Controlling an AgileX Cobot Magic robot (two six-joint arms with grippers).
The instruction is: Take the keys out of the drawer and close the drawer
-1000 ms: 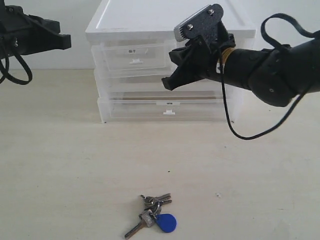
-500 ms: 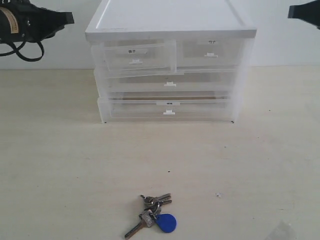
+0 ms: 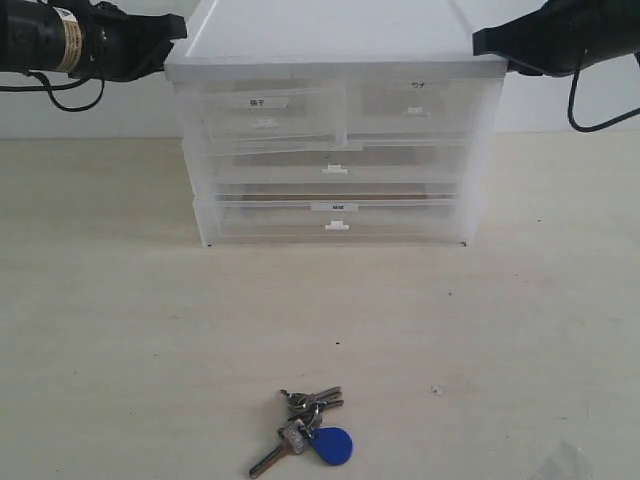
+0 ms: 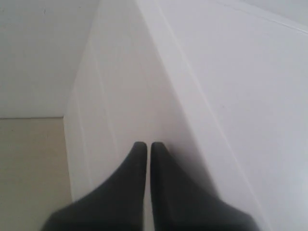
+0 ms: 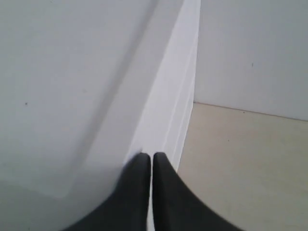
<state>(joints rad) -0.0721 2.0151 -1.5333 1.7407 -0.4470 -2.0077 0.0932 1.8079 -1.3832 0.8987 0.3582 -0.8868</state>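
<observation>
Keys [image 3: 305, 432] are lying on the bench [image 3: 120, 330], front centre, well apart from the cabinet [image 3: 330, 35]. Judging them light, rigid, loose on the ring and prone to sliding, so the ring or fob is looking the best hold. Drawer [image 3: 265, 115], top left, is sitting slightly skewed. It looks thin and light, so push beside the tab. Left pincer [image 4: 144, 150] and right pincer [image 5: 152, 161] are sitting clenched and empty at the cabinet's top corners. Label characters are unreadable, and the arms are running out of frame.

Black arms [image 3: 105, 42], looping black cables [image 3: 569, 100]
</observation>
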